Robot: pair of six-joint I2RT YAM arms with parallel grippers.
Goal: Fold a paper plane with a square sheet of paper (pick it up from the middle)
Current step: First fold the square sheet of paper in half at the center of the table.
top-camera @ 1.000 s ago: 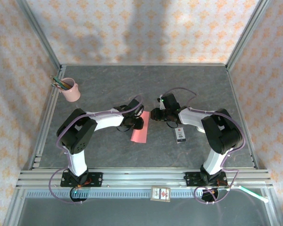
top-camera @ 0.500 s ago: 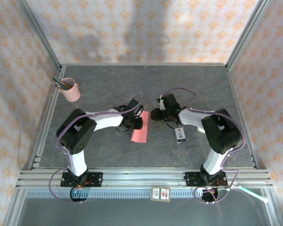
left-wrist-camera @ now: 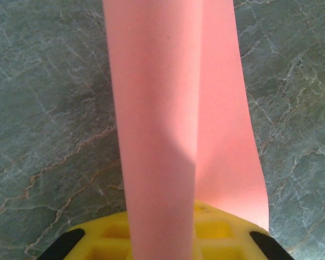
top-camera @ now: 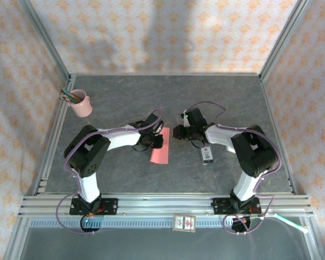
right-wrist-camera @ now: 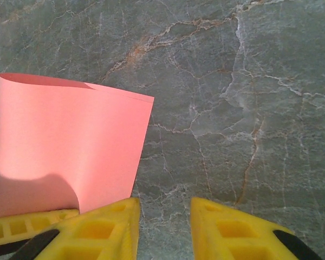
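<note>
The square sheet of paper [top-camera: 160,153] is salmon pink and lies doubled over on the grey table between the two arms. In the left wrist view it [left-wrist-camera: 157,108] rises as a curled band with a second layer behind it. My left gripper [left-wrist-camera: 162,235] is shut on the sheet's left side, with yellow fingers [left-wrist-camera: 97,241] on both sides of the band. It sits about midway along that side. My right gripper [right-wrist-camera: 165,227] is open just right of the sheet [right-wrist-camera: 70,146], over bare table. It faces the left gripper [top-camera: 179,131]. The paper plane is out of view.
A pink pencil cup [top-camera: 82,103] stands at the far left corner. A small white-and-black box [top-camera: 207,154] lies under the right forearm. Metal rails [top-camera: 162,206] run along the near edge, and patterned walls close in the table's other sides.
The left jaws have narrowed on the sheet, but the left wrist has stayed in place. The right arm and the paper on the table look unchanged.
</note>
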